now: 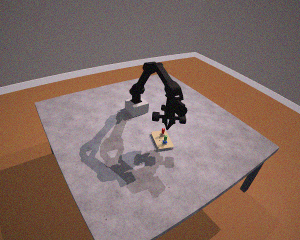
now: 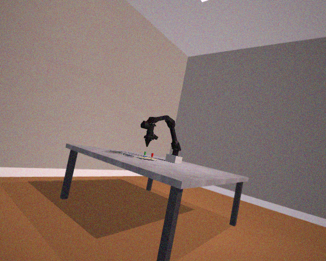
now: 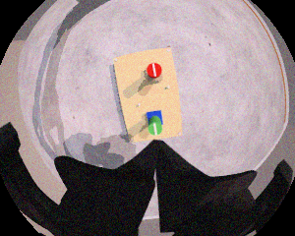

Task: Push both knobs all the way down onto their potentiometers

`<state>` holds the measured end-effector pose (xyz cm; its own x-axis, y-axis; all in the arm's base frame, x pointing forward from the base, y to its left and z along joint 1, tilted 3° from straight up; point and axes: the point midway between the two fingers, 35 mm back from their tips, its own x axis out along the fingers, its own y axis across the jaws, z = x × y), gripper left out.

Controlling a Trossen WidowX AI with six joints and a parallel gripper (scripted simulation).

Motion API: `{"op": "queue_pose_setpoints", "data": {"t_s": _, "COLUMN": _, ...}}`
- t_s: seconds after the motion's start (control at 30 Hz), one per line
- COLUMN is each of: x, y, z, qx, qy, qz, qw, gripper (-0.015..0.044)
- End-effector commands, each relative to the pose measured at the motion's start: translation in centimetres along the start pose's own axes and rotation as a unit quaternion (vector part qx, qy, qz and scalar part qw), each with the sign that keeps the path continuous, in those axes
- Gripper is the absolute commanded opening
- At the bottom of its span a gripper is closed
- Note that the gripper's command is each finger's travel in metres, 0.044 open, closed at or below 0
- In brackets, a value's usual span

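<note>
Top view: a black arm point(image 1: 168, 82) bends over a grey mottled table point(image 1: 80, 124) from a pale block base point(image 1: 142, 108). Its gripper point(image 1: 168, 127) points down, hovering just above & behind a small tan board point(image 1: 168, 146). On the board stand a red knob point(image 1: 163, 129) and a green knob point(image 1: 165, 138), the green one on a blue part point(image 1: 164, 142). Arm shadows spread to the left & front.

Exterior view: low side angle shows what the top view can't, i.e. clear air between gripper tip point(image 2: 147, 144) & knobs point(image 2: 152, 154). Board is a thin sliver here, its legs too small to make out.

Wrist view: fisheye, looking straight down. Board point(image 3: 131, 73) is rectangular, flat, matte. Red knob point(image 3: 154, 70) farther, green knob point(image 3: 154, 126) just past the fingertips. The fingers are pressed together into one point, holding nothing. How far down each knob sits: can't tell.
</note>
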<state>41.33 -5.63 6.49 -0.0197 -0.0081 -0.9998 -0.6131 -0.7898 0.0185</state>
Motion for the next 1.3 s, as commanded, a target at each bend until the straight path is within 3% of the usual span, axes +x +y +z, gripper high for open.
{"op": "queue_pose_setpoints", "data": {"t_s": 0.0, "x": -0.1, "y": 0.0, "z": -0.4, "qx": -0.074, "qy": -0.002, "qz": -0.001, "qw": 0.997, "gripper": 0.0000}}
{"op": "queue_pose_setpoints", "data": {"t_s": 1.27, "x": 3.9, "y": 0.0, "z": -0.4, "qx": -0.085, "qy": -0.003, "qz": -0.001, "qw": 0.996, "gripper": 0.0000}}
